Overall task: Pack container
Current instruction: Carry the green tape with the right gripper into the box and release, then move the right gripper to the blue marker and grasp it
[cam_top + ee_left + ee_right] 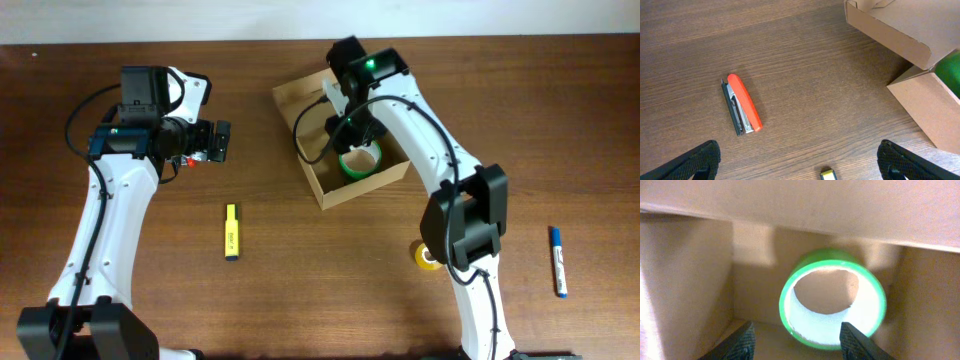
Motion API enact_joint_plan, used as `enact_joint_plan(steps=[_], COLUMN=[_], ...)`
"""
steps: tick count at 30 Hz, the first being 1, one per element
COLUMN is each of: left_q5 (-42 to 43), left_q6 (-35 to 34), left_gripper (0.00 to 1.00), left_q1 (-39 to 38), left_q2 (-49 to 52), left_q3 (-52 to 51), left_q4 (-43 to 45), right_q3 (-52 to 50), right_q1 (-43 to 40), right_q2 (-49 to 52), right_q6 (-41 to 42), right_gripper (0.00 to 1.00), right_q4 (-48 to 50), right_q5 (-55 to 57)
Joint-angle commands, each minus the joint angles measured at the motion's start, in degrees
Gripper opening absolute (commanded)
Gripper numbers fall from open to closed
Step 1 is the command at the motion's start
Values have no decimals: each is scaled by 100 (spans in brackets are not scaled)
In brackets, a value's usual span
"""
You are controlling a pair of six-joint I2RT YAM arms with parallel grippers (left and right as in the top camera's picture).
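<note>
Inside the container (335, 193): green tape roll (832, 300) lies on the floor, toward the 4 o'clock corner, hole facing up.
Right fingers (742, 342): above the box, parted narrower than the roll, one tip at each side of its near edge; they seem to grip nothing and the roll looks loose.
Left fingers (695, 162): spread fully, empty, hovering over the surface (300, 280).
Container position: upper middle of the surface, lid flap open, long sides running roughly 11 to 5; it sits at 3 o'clock from the left fingers.
Unpacked items: red stapler (742, 104) under the left fingers, long axis about 11 to 5; highlighter (231, 231) at 6 o'clock from them, axis 12 to 6; yellow tape roll (430, 257) at 5 o'clock from the container.
Nearer arm: left for the stapler and highlighter, right for the yellow roll.
</note>
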Motion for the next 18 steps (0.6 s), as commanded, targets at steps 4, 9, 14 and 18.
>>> enact_joint_plan(steps=[4,9,14,18], left_q5=[-7,-39,-55,-90], left_q6=[98,229,350,350], left_gripper=[99,99,99,100], left_q1=[-24,-24,-24,-24], left_q2=[46,46,46,46], left_q3=[98,98,98,98], left_q4=[-4,-2,-68,-63], right_q3=[1314,706,-2387,-4439], right_q1=[-33,-267,-1561,-2780], right_q2=[-400,-2111,-4721,-6218], right_q6=[203,245,354,400], right_gripper=[57,61,69,85], right_q4=[-719,-586,227,516], right_q5=[1032,1456,1556,1252])
